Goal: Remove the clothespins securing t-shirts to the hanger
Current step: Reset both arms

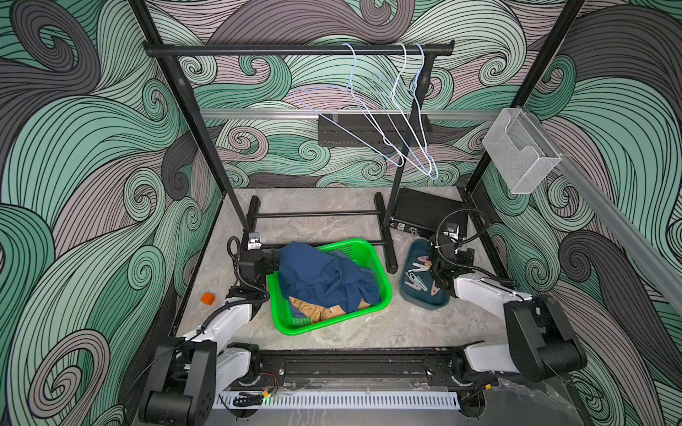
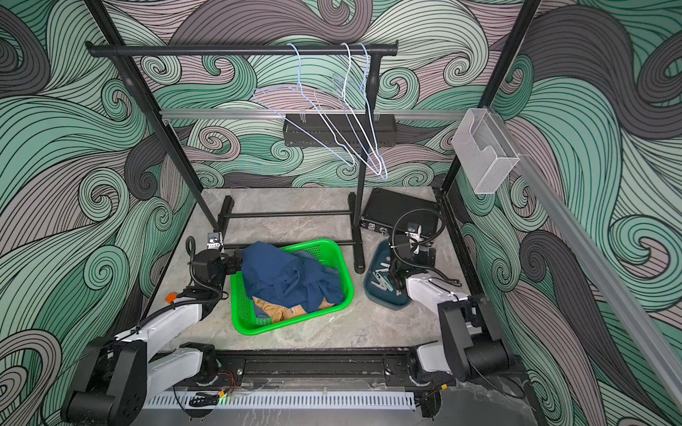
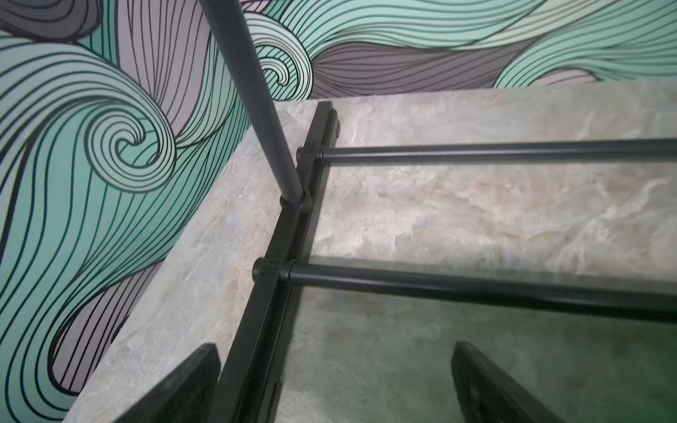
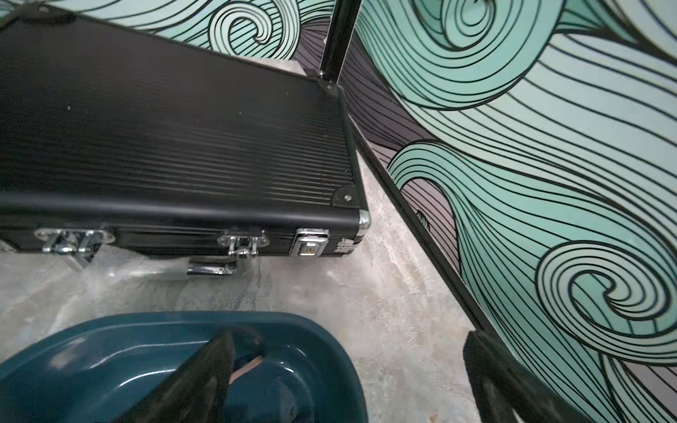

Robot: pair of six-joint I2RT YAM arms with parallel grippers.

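Left wrist view gives you the left gripper (image 3: 335,388) with its fingers (image 3: 183,381) spread wide and nothing between them. Below that gap runs the rack foot (image 3: 289,263), passing just beside one finger. Two crossbars (image 3: 476,154) branch off it over the table (image 3: 476,205), and the pole (image 3: 256,110) rises beyond the fingertips. In both top views that gripper sits just beside the far corner of the basket (image 1: 363,254). The tees (image 1: 321,276) are heaped in it, blue cloth on top and tan showing under it at the near end. The fingers do not touch the cloth. An orange block (image 1: 207,298) lies well apart on that arm's outer side.

Your right gripper (image 4: 351,388) is likewise released, its fingers (image 4: 198,381) wide and empty. One finger hangs over the tray (image 4: 110,348), the other outside its rim over bare table. Beyond the fingertips lies the case (image 4: 165,128), latches facing them. The clothespins (image 1: 417,274) lie loose in the tray, just beside that gripper. High above and beyond both grippers, three bare hangers (image 1: 385,139) hang on the rail (image 1: 258,50).
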